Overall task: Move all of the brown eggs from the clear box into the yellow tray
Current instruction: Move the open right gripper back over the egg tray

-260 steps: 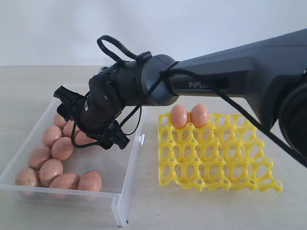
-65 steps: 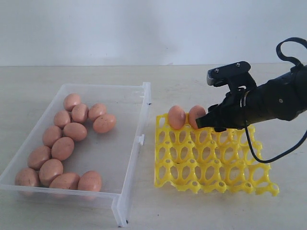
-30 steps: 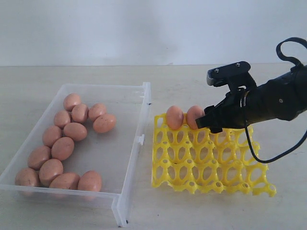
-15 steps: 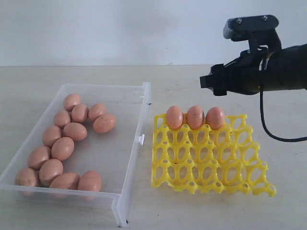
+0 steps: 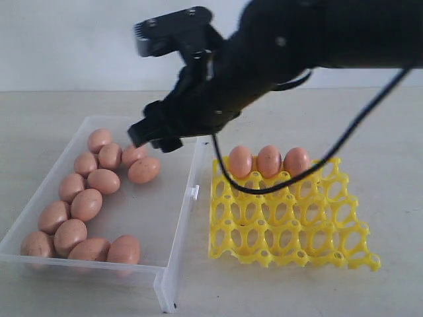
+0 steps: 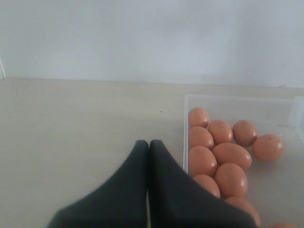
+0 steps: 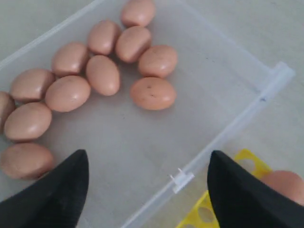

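Thirteen brown eggs [image 5: 86, 204]: loose in the clear box [image 5: 168, 277]; all yet to move
Yellow tray [image 5: 291, 244]: near rows bare; three eggs seated along the far row
My right gripper [image 5: 153, 140]: jaws wide, empty; above the box's far end
My left gripper [image 6: 148, 152]: jaws pressed together

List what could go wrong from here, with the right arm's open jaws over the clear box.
1. The brown eggs lie bunched and touching in the clear box; wide jaws descending could nudge or crack neighbours. The speckled egg at the edge of the bunch looks the safest pick.
2. The arm's cable loops low in front of the three eggs in the yellow tray; it might snag them or drag the tray.
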`<control>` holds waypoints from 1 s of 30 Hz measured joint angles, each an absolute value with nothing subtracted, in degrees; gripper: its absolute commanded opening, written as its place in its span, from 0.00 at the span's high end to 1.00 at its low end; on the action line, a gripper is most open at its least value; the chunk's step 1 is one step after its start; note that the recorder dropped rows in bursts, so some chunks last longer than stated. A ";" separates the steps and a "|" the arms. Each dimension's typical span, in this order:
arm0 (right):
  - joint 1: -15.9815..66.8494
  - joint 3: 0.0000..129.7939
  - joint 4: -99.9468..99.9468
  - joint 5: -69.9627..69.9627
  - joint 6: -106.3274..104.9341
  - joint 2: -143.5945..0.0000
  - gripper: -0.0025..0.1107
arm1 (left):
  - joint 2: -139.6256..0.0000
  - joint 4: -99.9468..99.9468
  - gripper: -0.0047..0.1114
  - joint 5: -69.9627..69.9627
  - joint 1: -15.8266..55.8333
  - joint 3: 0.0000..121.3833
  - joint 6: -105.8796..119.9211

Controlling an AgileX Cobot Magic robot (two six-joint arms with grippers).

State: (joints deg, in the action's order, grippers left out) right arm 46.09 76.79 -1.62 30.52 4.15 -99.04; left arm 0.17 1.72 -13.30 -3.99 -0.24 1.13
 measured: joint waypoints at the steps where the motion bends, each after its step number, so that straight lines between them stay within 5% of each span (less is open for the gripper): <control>1: 46.99 79.58 -1.62 33.42 2.89 -100.76 0.38 | 0.17 1.72 1.00 -13.30 -3.99 -0.24 1.13; 11: 52.00 104.07 -3.08 58.22 -25.21 -119.13 0.38 | 0.17 1.72 1.00 -13.30 -3.99 -0.24 1.13; 30: 52.10 104.96 -10.55 43.77 -35.27 -125.65 0.38 | 0.17 1.72 1.00 -13.30 -3.99 -0.24 1.13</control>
